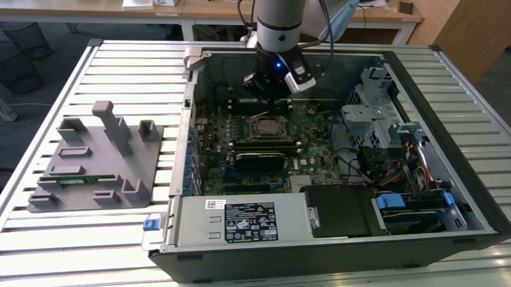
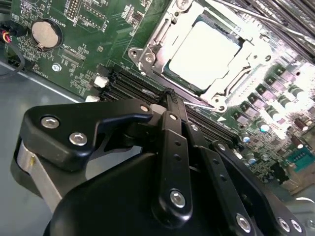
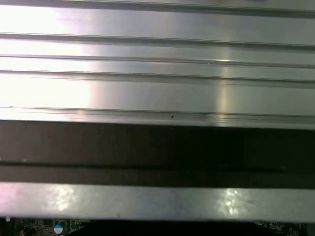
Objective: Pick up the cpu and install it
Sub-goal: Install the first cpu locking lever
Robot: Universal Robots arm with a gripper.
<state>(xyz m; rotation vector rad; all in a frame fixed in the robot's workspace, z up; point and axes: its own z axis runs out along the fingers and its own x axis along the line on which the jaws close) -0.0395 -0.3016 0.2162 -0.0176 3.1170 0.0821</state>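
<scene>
Hovering over the green motherboard inside the open black computer case, just beyond the silver metal CPU socket frame on the far side from the case's labelled power-supply box: the black two-finger gripper on the grey arm. Fingers brought together at their tips in the second wrist view, nothing seen between them, so apparently clenched and empty, though the very tips sit partly behind the linkage.

Lying already within that socket frame, square to it and level by the look of it: the small flat square CPU with its shiny silver-grey top, well apart from the fingertips.

Worth checking for a good seat here: all four edges of the chip flush inside the frame, no corner riding up, no tilt. Best kept vertical and slow near the socket, clear of the dark memory slots just beside the frame. No sideways push on the chip; delicate contacts underneath, probably.

Standing well away from the socket, outside the case on the slatted metal table: the grey plastic tray with upright blocks.
</scene>
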